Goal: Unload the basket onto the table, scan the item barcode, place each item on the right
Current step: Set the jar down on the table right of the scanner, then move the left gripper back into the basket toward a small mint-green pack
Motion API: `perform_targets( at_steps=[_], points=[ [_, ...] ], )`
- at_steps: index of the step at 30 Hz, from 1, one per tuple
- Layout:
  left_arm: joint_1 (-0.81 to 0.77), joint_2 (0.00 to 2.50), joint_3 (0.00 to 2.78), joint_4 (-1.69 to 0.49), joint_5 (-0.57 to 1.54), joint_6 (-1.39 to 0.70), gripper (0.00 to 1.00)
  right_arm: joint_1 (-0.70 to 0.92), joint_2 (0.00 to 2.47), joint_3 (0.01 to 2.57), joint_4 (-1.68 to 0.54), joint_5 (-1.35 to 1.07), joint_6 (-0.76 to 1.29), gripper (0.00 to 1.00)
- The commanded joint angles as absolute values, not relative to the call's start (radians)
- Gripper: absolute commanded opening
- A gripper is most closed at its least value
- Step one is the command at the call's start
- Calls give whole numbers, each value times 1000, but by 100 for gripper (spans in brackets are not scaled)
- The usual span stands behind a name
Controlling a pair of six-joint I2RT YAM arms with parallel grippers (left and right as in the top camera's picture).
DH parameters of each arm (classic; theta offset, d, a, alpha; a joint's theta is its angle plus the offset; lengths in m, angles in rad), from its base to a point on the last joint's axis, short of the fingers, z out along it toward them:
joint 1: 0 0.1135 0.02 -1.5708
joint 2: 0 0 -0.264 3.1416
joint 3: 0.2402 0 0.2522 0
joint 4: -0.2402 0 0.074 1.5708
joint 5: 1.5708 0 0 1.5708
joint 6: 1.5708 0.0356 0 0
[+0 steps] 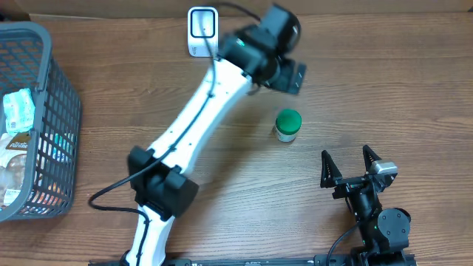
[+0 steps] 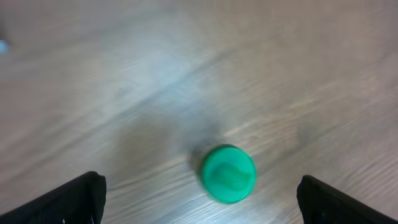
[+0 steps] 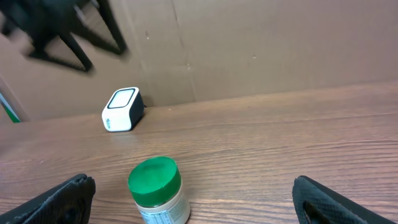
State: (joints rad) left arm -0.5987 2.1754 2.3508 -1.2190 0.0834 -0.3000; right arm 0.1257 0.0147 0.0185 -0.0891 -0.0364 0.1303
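Raised above the wooden table [image 1: 414, 89], the left arm [image 1: 199, 111] reaches diagonally from the near edge toward the far side. The left gripper [image 2: 205, 208] hangs with its jaws spread wide and nothing between them. Its wrist camera, somewhat blurred, looks straight down on a green-lidded jar [image 2: 228, 174], which shows between the two dark fingertips [image 2: 68, 199] but below them and free of both.

The jar [image 1: 288, 125] stands upright on the bare wood near the middle of the table, with a white printed label under its green cap. It lies between the left gripper's head and the right gripper [image 1: 346, 159], touching neither. The right gripper sits low at the near right edge with its jaws also wide apart and empty, pointing toward the jar [image 3: 155, 183].

A small white barcode scanner [image 1: 202, 31] sits at the far edge of the table, well apart from the jar. From the right wrist it appears beyond the jar and to its left [image 3: 122, 109], in front of a cardboard wall [image 3: 280, 43].

A grey plastic basket [image 1: 63, 96] holding packaged goods [image 1: 18, 111] stands at the left edge.
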Motion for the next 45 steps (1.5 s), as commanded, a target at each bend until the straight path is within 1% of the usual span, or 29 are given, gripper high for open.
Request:
perform_targets(
  at_steps=[1,8,11,17,25,29,33,38,42,45],
  points=[
    [-528,2151,2529,-1313,11,-271,100,122,3,8,-82,-32,130,100],
    [-375,2102,2718,-1495,10,-265,100,122,3,8,-82,-31,130,100],
    [-301,2060,2741,-1556,-6,-260,100,122,3,8,-82,-31,130,100],
    [-146,1962,2743,-1604,-11,-254,100,122,3,8,-82,-32,130,100],
    [130,1888,2743,-1634,-9,-255,100,122,3,8,-82,-31,130,100],
    [305,1895,2735,-1668,-3,-286,100,122,3,8,-82,-31,130,100],
    [479,1898,2700,-1676,36,-305,99,122,3,8,-82,-32,130,100],
    [640,1898,2608,-1667,45,-319,97,122,3,8,-82,-31,130,100],
    [715,1898,2462,-1628,82,-280,96,122,3,8,-82,-32,130,100],
    [751,1898,2303,-1563,167,-215,95,122,3,8,-82,-32,130,100]
  ],
)
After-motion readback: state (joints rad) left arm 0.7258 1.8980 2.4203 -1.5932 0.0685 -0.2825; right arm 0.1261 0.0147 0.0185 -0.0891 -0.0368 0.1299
